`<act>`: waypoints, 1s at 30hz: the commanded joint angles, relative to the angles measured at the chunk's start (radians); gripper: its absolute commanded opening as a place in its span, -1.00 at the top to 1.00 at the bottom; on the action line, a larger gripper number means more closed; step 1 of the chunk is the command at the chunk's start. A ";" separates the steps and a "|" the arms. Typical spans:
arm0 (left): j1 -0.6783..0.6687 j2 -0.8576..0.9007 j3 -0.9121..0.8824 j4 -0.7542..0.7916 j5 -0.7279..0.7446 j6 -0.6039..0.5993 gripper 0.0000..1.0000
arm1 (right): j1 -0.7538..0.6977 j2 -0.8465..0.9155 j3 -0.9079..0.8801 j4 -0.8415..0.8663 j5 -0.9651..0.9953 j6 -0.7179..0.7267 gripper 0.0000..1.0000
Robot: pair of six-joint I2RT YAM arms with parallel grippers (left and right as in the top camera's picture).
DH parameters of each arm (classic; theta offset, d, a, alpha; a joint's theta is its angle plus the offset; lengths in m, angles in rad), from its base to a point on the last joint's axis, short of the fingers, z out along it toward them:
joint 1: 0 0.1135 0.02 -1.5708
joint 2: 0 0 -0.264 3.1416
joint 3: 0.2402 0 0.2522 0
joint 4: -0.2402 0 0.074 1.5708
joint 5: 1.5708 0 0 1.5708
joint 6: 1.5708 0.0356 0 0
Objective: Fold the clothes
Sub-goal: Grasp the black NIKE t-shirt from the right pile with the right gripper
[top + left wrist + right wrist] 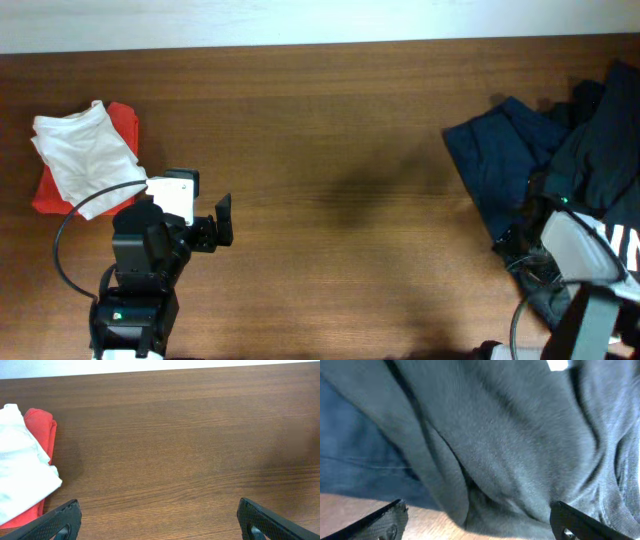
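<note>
Your left arm [140, 270] stands nearest the overhead lens at 7 o'clock, its left gripper [190, 205] pointing toward 12 with nothing between its jaws. At 5 o'clock your right arm [580, 270] reaches into the clothes pile [560, 160]. That pile sits at 3 o'clock on the wooden table [330, 130]: a navy garment [495, 160] crumpled on its inner side, the dark T-shirt [605, 150] heaped toward the table edge, and a bit of white print [627, 242] showing beside the arm. At 10 o'clock a white cloth [80, 155] lies on a red cloth [125, 122], just beside the left gripper. From the left wrist you see both fingers [55, 520] spread wide over bare wood, with the white cloth over the red one at 9 o'clock. From the right wrist, the right gripper [479, 510] is spread wide too, close over the dark T-shirt's folds, with the navy garment at 9 o'clock and a strip of table at 7. You cannot tell whether its fingertips touch the cloth.
</note>
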 commanded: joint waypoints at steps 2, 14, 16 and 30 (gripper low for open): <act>0.000 0.000 0.022 0.003 0.011 -0.006 -0.98 | -0.006 0.093 0.002 0.010 0.033 0.018 -0.08; 0.000 0.000 0.022 0.004 0.010 -0.005 -0.98 | -0.005 -0.011 0.442 -0.279 -0.297 -0.262 0.92; 0.000 0.000 0.021 0.007 0.011 -0.006 -0.98 | -0.005 -0.029 0.612 -0.284 -0.686 -0.531 0.92; 0.000 0.000 0.021 0.006 0.011 -0.006 -0.98 | 0.911 0.074 0.779 -0.200 -0.729 -0.495 0.92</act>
